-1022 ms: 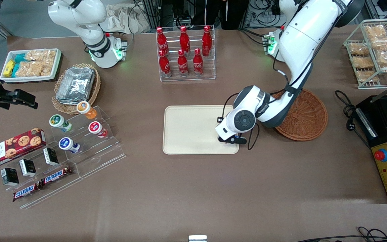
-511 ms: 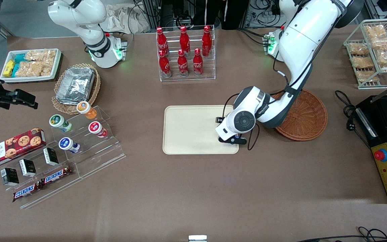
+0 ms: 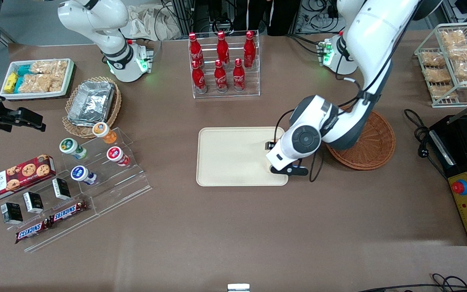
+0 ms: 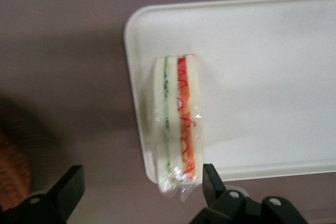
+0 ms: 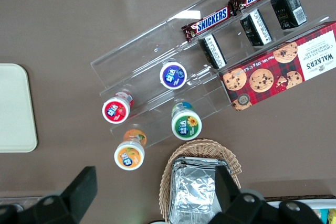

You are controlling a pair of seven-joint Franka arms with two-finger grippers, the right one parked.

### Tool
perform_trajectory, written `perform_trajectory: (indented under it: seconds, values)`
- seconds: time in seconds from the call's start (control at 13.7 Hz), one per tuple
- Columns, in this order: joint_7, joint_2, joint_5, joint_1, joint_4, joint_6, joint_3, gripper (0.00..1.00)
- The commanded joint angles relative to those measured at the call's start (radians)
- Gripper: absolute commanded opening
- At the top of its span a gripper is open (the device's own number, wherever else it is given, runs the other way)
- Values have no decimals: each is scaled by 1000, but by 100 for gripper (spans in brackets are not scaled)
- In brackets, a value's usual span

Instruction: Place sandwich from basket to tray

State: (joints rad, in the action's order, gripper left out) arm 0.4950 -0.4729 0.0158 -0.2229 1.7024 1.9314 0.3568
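The sandwich [image 4: 177, 121] lies on the tray [image 4: 273, 77], along its end nearest the basket [image 3: 369, 140], one tip poking over the rim. The gripper [image 4: 142, 195] hangs above it, its 2 fingers spread wide and holding nothing. I'd lift straight up so neither finger catches the wrap. Only the wrist view shows the sandwich; from the front the arm hides it

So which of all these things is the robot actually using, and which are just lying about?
In use:
- sandwich, lying on the tray's edge
- tray
- basket, now without the sandwich
- gripper, open above the sandwich

Just lying about:
- cola bottles
- Snickers bars
- cookie box
- foil containers
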Motion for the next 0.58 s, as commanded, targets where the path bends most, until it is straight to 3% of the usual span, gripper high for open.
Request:
perform_trajectory:
  seconds: [0.0,0.51]
  values:
    - [4,115,13,43,23,-90,-13,100]
    - [-307,350,15,244,124,-210,-41,100]
